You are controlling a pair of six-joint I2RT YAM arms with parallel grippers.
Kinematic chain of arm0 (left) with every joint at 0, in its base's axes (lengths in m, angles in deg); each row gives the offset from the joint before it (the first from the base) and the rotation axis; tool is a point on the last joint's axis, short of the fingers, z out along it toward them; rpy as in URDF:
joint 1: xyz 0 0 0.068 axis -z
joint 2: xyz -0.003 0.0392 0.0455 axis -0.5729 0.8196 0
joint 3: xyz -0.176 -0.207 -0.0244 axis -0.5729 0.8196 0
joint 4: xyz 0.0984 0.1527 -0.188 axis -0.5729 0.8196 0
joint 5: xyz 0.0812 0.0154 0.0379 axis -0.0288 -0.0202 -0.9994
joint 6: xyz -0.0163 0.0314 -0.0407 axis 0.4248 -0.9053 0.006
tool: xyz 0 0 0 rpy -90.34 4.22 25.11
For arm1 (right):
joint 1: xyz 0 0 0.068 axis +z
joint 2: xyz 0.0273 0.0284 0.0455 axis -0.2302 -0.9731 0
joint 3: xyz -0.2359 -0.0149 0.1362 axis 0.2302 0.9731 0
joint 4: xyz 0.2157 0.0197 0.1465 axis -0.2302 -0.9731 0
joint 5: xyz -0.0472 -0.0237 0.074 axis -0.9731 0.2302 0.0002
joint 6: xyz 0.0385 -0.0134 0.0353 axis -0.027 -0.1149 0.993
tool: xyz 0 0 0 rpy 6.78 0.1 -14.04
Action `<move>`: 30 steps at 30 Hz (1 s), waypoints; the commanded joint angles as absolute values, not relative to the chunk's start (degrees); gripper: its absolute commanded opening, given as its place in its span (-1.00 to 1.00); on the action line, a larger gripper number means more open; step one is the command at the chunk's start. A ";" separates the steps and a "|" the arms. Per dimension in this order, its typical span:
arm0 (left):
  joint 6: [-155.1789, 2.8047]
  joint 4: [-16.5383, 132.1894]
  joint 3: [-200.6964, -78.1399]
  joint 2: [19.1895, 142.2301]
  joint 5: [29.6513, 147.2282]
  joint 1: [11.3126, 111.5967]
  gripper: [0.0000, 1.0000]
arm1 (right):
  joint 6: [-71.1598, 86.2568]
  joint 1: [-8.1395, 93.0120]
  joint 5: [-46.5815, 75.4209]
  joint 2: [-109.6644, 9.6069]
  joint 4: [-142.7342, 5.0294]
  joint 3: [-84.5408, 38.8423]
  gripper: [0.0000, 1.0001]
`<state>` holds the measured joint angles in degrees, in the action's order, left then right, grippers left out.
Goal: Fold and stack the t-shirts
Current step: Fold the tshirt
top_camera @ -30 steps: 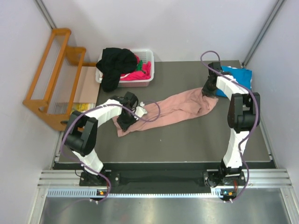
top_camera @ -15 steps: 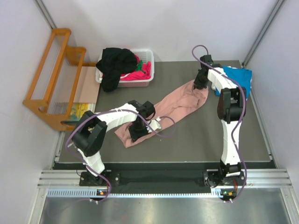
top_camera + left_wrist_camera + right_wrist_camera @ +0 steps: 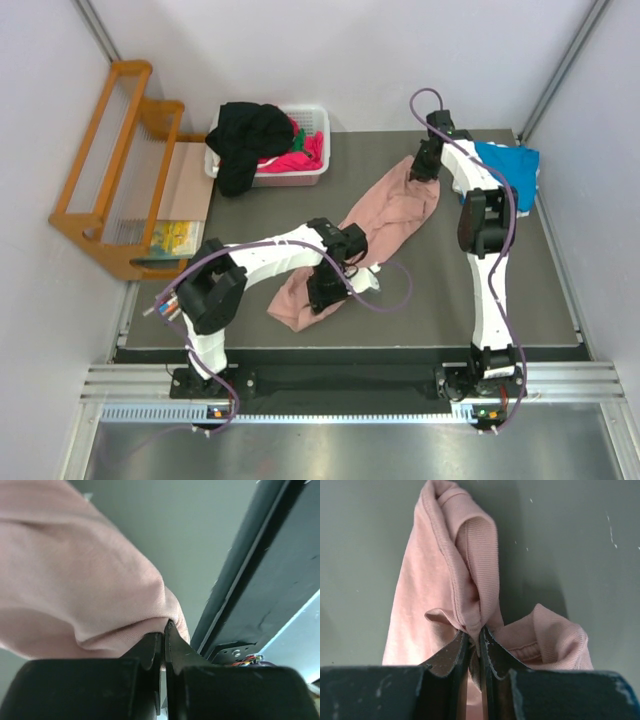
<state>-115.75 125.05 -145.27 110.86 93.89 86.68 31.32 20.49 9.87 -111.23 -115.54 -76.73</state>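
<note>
Top external view: pink t-shirt (image 3: 395, 210), salmon, crumpled into a long diagonal strip on desk (image 3: 440, 290), right of & nearer than white basket (image 3: 322, 118). Left tool (image 3: 325, 292) pinches its near end; right tool (image 3: 424, 166) clamps ribbed collar at far end.

Bright, even light; soft shadows; wrist views blurred at near edge
</note>
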 commanded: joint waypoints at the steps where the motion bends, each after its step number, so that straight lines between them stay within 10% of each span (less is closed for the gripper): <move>1: -115.63 127.78 -149.25 113.84 98.28 89.00 -1.00 | 31.76 19.82 11.87 -112.65 -112.29 -80.63 -1.00; 22: -116.42 130.86 -156.11 121.41 109.97 97.00 -0.98 | 35.01 14.80 18.11 -117.66 -102.71 -88.89 -1.00; 30: -113.96 127.70 -153.03 116.76 105.50 96.22 0.31 | 32.38 14.98 18.65 -115.82 -104.20 -87.41 0.51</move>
<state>-115.27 127.50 -154.36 121.07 105.41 96.41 34.08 15.72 19.34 -117.63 -107.26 -85.34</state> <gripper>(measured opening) 0.517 0.633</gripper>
